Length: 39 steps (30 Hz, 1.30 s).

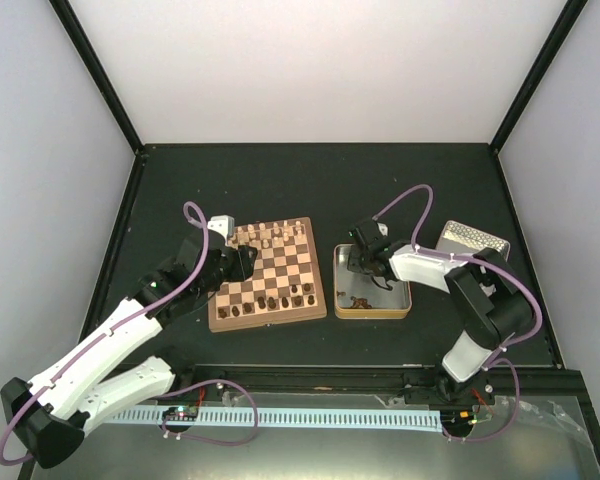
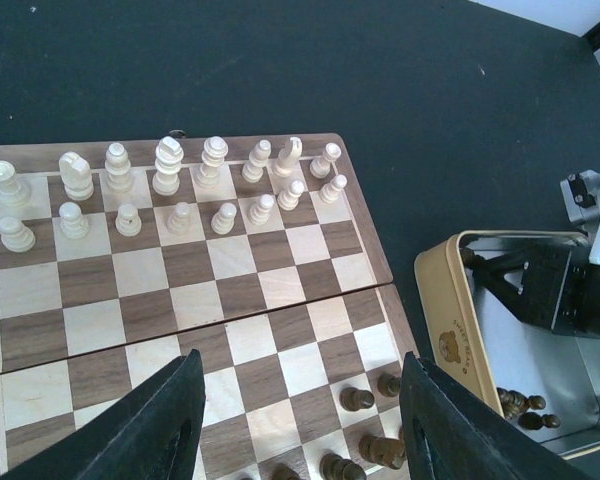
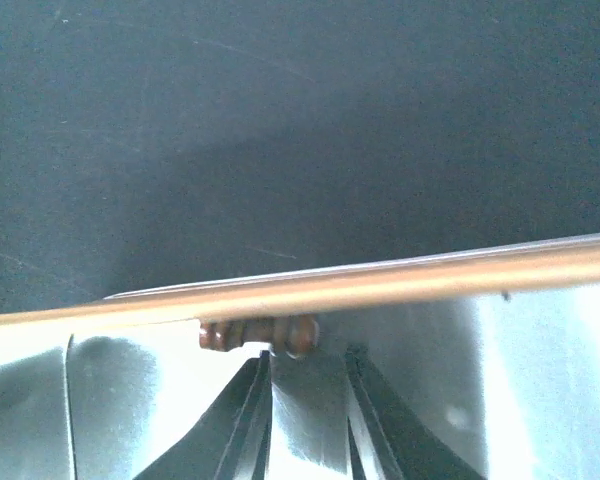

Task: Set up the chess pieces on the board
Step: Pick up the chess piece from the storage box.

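While right gripper [image 3: 308,358] sits low in tin [image 3: 400,272], jaws parted a little, holding nil: 1 dark chess piece [image 3: 258,333] lies flat just ahead of tips, against tin wall, offset toward one finger. Rec: centre on piece, widen, close mid-body w/o scraping wall. Also: left gripper [image 2: 302,375] spread wide, empty, over board [image 2: 210,300]; chess pieces [image 2: 358,400] already placed stand close beneath.

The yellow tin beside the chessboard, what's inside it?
A few dark brown chess pieces lie on the shiny floor of the tin, one on its side against the wall. The right arm's jaws reach in too, hiding the floor under them, so more pieces could be there.
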{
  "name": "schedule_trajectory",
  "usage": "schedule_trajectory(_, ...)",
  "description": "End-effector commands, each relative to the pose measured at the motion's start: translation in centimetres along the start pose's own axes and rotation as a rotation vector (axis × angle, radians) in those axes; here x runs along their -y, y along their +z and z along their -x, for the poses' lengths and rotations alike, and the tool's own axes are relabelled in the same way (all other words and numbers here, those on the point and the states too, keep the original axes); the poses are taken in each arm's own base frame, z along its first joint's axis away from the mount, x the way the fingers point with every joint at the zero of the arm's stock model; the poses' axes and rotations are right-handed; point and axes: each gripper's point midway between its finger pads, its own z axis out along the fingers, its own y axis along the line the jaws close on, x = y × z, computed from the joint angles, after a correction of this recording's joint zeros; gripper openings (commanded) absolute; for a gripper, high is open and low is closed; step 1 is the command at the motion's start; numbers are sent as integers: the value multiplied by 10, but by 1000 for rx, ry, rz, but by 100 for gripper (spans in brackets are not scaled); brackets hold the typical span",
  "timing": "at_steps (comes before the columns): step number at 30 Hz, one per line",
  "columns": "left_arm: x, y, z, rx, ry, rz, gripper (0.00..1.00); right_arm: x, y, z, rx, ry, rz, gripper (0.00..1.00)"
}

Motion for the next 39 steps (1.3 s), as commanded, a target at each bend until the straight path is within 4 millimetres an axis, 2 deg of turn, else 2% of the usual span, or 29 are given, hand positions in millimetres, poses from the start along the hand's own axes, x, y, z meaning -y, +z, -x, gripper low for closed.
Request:
schedule_trajectory(1,11,-6,18,44,9,-36,55,8,-17,8,24,-55,-33,25)
schedule_trajectory(3,11,-7,18,46,10,-37,55,4,-19,8,18,-78,-15,32)
schedule_trajectory(7,10,-7,17,46,13,-37,55,1,-14,5,-4,-117,-3,39)
schedule_trajectory(16,10,-8,16,50,14,-45,55,-7,5,10,-22,-258,-19,45)
schedule_trajectory(21,10,-9,17,53,15,-49,55,-4,14,8,-33,-273,-45,47)
schedule_trajectory(24,10,-8,16,51,15,-49,55,-4,16,6,-33,-286,-38,43)
schedule_trajectory(31,10,-6,14,45,15,-50,55,-9,6,0,-31,-302,22,22)
schedule_trajectory(39,10,-5,14,45,14,-56,55,17,-10,-28,-161,-208,-70,22)
